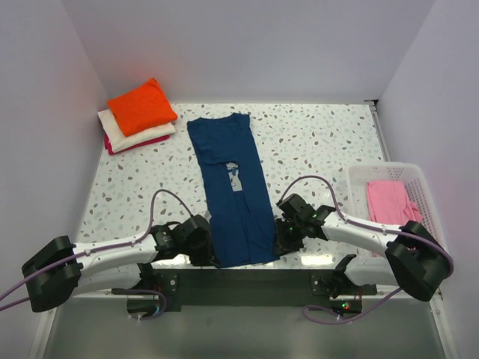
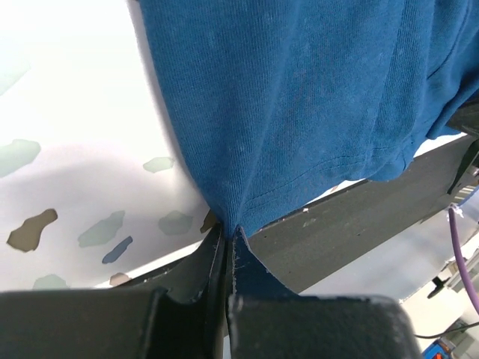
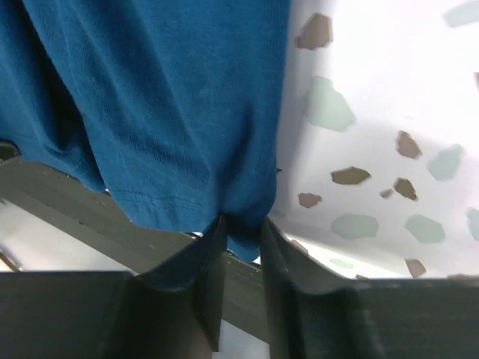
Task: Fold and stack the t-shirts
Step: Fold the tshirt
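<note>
Navy t-shirt (image 1: 232,187): spread flat lengthwise down the middle of the worktop (image 1: 314,142), collar end far, hem at the near edge, pale print facing up.
Left fingers (image 2: 218,250): pressed fully together on the navy t-shirt's near-left hem corner.
Right fingers (image 3: 221,239): narrowly apart, with the navy t-shirt's near-right hem corner bunched and pinched between them.
Folded stack: far left of the navy t-shirt, with the orange t-shirt (image 1: 142,105) on top, the cream t-shirt (image 1: 123,131) under it and the magenta t-shirt (image 1: 123,146) lowest.
Pink t-shirt (image 1: 391,202): right of the navy t-shirt, lying in the white basket (image 1: 382,168).
</note>
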